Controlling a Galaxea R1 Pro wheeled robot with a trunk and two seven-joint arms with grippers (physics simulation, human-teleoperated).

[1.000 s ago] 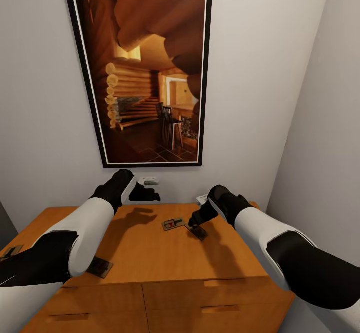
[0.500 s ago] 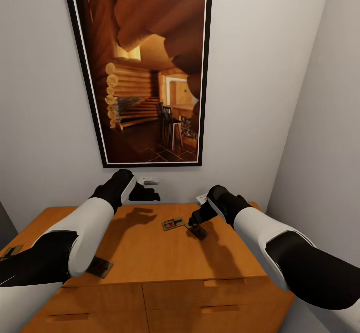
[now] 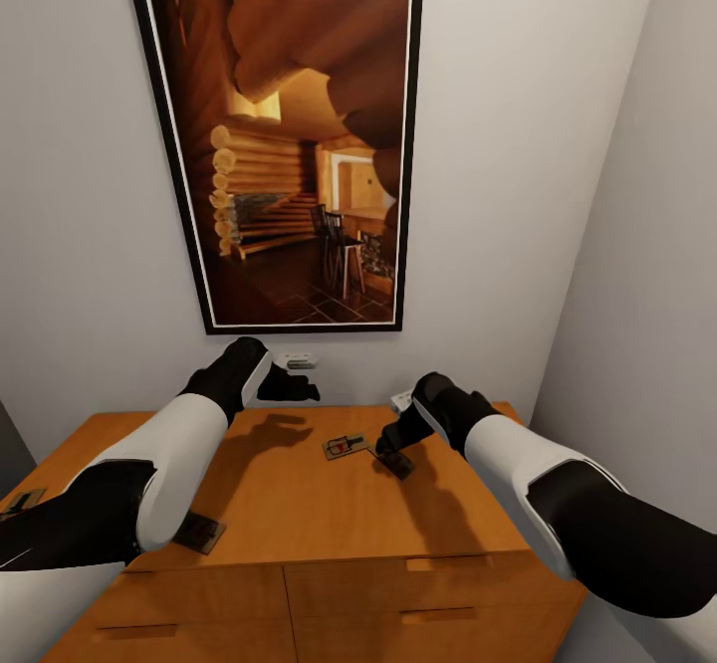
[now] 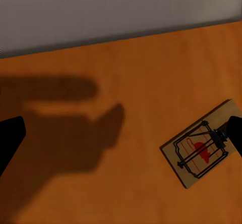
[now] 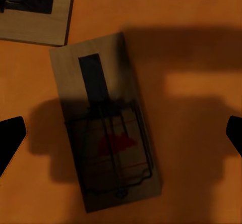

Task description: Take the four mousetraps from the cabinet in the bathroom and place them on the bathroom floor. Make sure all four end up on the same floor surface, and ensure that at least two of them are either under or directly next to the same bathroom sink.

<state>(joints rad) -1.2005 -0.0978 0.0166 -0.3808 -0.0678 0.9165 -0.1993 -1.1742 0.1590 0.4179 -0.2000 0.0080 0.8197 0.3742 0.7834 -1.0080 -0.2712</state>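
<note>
- On the cabinet [image 3: 299, 504] top, two mousetraps [image 3: 346, 446] lie just beside each other, below my right gripper [image 3: 390, 444].
- A third mousetrap [image 3: 199, 532] lies near the front edge (under my left arm).

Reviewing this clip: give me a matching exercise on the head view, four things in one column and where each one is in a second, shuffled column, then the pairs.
Things:
1. picture
2. right gripper
3. left gripper
4. mousetrap by the left forearm

Places:
A. at the front edge of the cabinet top
B. hanging on the wall above the cabinet
C. over the back edge of the cabinet, near the wall
D. just over a mousetrap in mid-cabinet

Pairs: 1-B, 2-D, 3-C, 4-A
</note>
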